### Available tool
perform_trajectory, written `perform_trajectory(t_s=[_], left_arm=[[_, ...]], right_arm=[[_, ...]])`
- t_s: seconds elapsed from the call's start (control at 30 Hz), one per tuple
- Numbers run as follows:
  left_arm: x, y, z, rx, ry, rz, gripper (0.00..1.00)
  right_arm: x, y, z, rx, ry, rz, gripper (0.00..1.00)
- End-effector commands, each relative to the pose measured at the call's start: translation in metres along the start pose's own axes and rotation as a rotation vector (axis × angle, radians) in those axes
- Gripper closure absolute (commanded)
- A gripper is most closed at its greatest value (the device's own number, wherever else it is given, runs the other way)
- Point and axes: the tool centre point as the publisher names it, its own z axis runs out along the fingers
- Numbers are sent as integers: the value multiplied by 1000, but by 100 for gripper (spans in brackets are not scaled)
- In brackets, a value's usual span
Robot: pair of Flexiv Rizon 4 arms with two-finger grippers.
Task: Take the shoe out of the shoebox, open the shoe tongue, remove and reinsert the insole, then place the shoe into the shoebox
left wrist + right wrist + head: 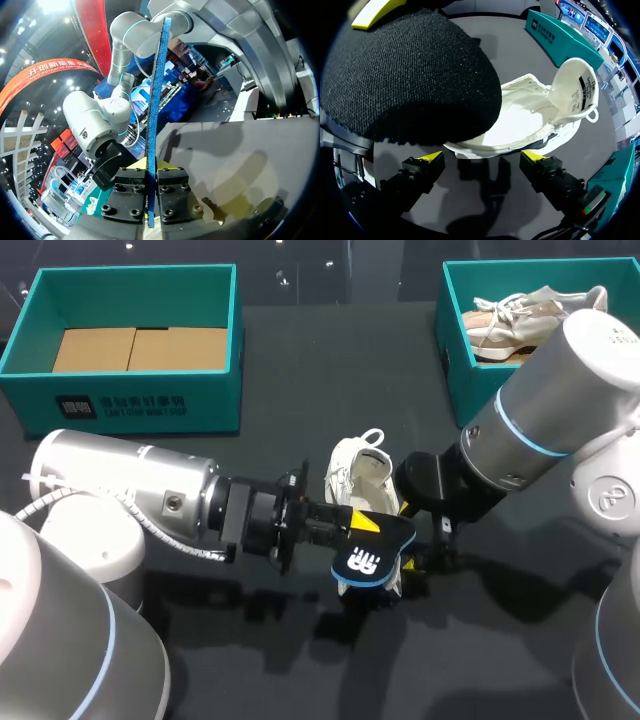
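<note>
Left gripper [152,167] is clamped on the insole [375,552], above the near end of the shoe [362,472]. Right gripper [482,159] stands open beside the shoe, mid-desk, tongue raised. At the far corners: left box [130,400], and right box [455,355] holding a second shoe [520,320].

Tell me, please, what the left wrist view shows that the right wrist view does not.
Only the left wrist view shows the left gripper shut on the insole, seen edge-on. Only the right wrist view shows the white shoe, its tongue folded back, ahead of the open right gripper. Both show the insole.
</note>
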Motion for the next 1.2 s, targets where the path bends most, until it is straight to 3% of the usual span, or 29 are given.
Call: perform_trajectory(t_s=[0.03,0.37,0.7,1.2], left_arm=[[1,3,4,-9,-6,-10,100],[-1,8,4,23,-92,-111,100],[-2,15,11,-6,-119,-160,100],[5,22,9,14,-157,-232,100]], right_arm=[[0,0,2,1,-1,-1,0],[0,0,2,1,-1,-1,0],[0,0,2,1,-1,-1,0],[0,0,2,1,-1,-1,0]])
